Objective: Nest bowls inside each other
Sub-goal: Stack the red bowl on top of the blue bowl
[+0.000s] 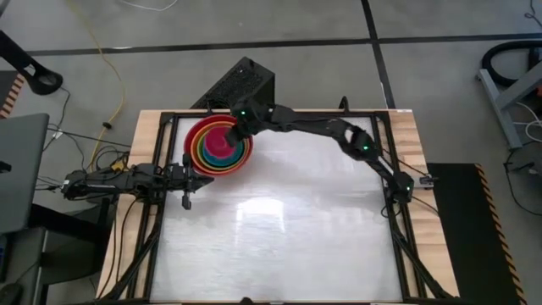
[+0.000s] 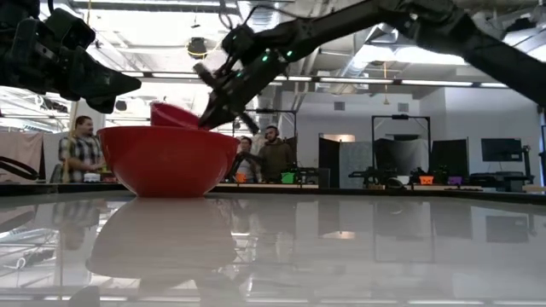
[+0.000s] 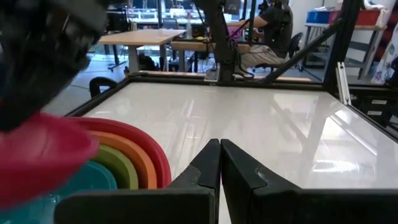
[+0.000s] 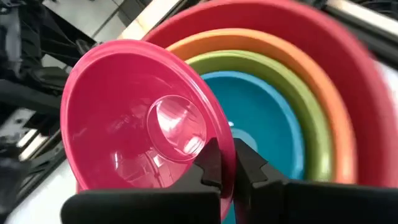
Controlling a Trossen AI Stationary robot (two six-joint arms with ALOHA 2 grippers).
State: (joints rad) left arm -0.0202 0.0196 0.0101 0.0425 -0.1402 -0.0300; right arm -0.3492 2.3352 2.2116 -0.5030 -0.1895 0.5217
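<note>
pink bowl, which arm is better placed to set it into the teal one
Right. The right gripper already pinches the pink bowl by its rim, tilted over the teal bowl. The left gripper is shut beside the stack, holding nothing.

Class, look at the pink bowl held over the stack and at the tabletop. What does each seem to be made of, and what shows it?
Pink bowl, pinched at its rim by the right claw: probably glossy plastic, thin-walled, with bright highlights on its base. Tabletop: a smooth white sheet, perhaps laminate or coated board; the low view shows the red bowl mirrored in it.
</note>
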